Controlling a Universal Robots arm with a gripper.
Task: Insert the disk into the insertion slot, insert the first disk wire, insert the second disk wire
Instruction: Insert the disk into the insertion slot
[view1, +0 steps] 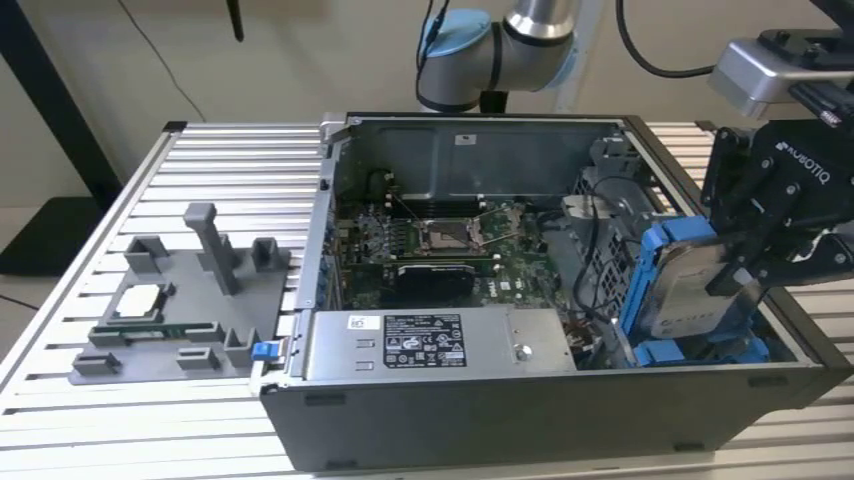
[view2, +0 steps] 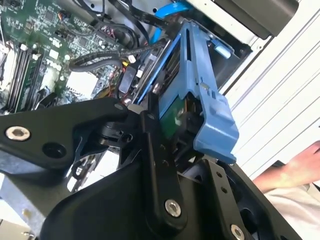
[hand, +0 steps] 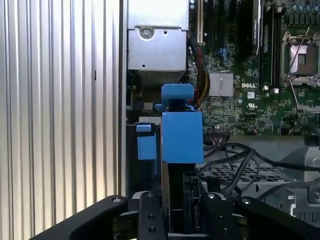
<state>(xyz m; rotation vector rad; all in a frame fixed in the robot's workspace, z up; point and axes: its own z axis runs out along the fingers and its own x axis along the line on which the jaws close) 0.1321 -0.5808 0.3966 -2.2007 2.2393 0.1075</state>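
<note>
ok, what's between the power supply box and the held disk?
Loose cables fill the gap between the power supply box and the disk, as the exterior view shows.

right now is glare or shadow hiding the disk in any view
Exterior view: even light, the disk shows clearly, no glare. Second wrist view: the table is washed out bright, the disk is in shade. First wrist view: its blue carrier is evenly lit.

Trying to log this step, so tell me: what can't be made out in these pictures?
- Slot: exterior view, mostly hidden behind the disk and the case wall.
- Disk's flat faces: first wrist view, seen edge-on behind its blue frame.
- Gripper: first wrist view, its body cut off by the picture's edge.
- Person's arm: second wrist view, cut off at the edge.
</note>
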